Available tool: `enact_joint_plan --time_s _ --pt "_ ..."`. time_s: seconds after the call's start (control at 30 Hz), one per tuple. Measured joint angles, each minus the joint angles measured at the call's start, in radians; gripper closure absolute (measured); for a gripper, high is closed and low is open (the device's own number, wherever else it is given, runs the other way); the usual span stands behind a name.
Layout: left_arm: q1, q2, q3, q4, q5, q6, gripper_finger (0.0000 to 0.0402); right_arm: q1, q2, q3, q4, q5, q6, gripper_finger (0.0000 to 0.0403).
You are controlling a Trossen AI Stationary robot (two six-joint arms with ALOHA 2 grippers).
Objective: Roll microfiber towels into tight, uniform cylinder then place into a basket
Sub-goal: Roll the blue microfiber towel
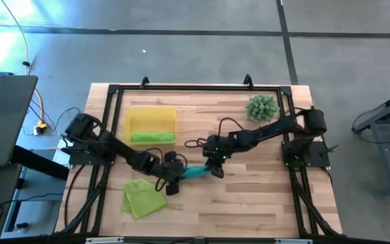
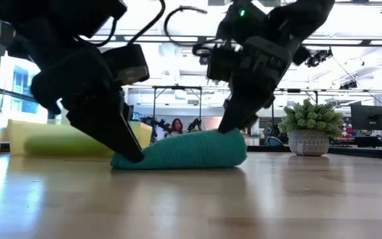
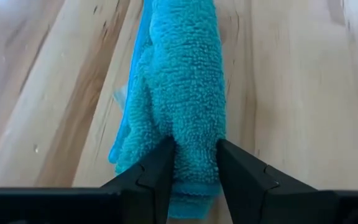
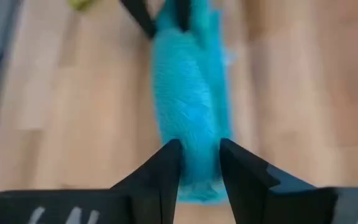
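The teal towel [image 1: 196, 172] lies rolled into a short cylinder on the wooden table, near its middle. My left gripper [image 3: 194, 158] is part open around the roll's left end [image 2: 121, 159]. My right gripper [image 4: 199, 155] stands open at the roll's right end [image 2: 234, 143], with its fingertips at the top of that end. A lime green towel roll [image 1: 153, 137] lies in the yellow basket [image 1: 151, 115] at the far left. Another lime green towel [image 1: 143, 198] lies loosely folded on the table near the front left. My left gripper has the roll's left end [image 3: 194, 180] between its two fingers [image 3: 160, 168], one on each long side. The fingers slant down from the table's left and point along the roll. The roll lies full length on the table. I cannot tell whether my right gripper touches the roll.
A spiky green plant in a pot [image 1: 262, 107] stands at the far right of the table. A black frame [image 1: 195, 88] runs around the table's edges. Bare wood lies in front of the roll and to its right.
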Motion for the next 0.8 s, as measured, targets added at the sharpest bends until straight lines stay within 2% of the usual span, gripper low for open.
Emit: enact_joint_plan --time_s 0.2,0.37,0.5,0.8 --pt "0.04 -0.002 0.0 0.001 0.077 -0.07 0.0288 0.074 -0.098 0.001 -0.073 0.252 -0.22 0.0294" --pt "0.048 -0.002 -0.001 0.002 0.086 -0.072 0.0288 0.198 -0.082 0.002 -0.008 0.379 -0.38 0.0293" --pt "0.047 -0.002 -0.003 0.008 0.086 -0.073 0.0288 0.26 -0.045 0.002 0.037 0.509 -0.431 0.0282" --pt "0.047 -0.001 -0.005 0.022 0.09 -0.082 0.0288 0.269 0.058 0.003 0.111 0.483 -0.392 0.0203"
